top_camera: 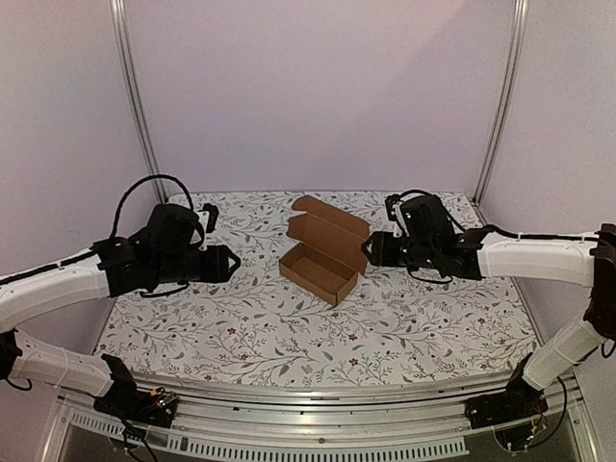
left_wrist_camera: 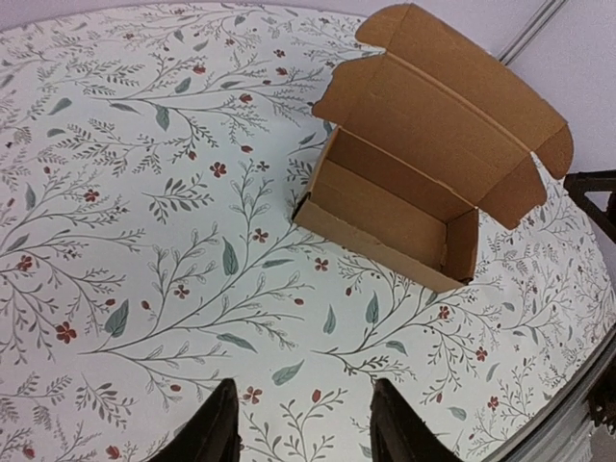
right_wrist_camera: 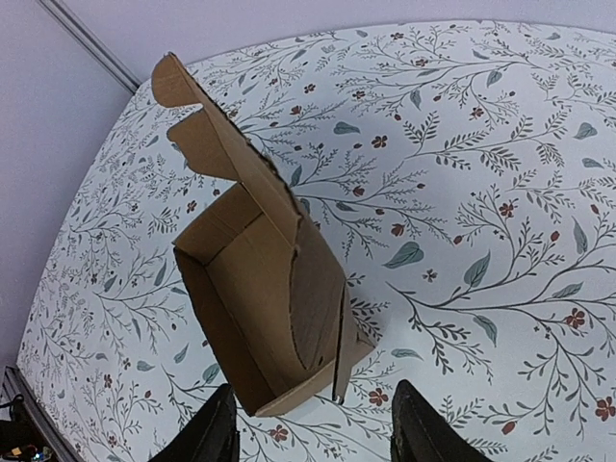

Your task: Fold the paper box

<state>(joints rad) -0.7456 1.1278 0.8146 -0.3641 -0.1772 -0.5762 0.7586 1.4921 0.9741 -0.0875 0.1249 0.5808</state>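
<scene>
The paper box [top_camera: 320, 268] is plain brown cardboard, formed into a slim open tray with its lid flap [top_camera: 330, 226] standing up at the back. It rests on the floral tabletop between the arms. It also shows in the left wrist view [left_wrist_camera: 399, 217] and the right wrist view [right_wrist_camera: 255, 308]. My left gripper [top_camera: 234, 263] is open and empty, a short way left of the box, and its fingers show in the left wrist view [left_wrist_camera: 306, 423]. My right gripper [top_camera: 365, 252] is open and empty, just right of the box's right end, also seen in the right wrist view [right_wrist_camera: 313, 428].
The floral-patterned tabletop [top_camera: 241, 327] spreads around the box. Plain lilac walls with metal corner posts [top_camera: 135, 96] close in the back and sides. A metal rail [top_camera: 318, 404] runs along the near edge by the arm bases.
</scene>
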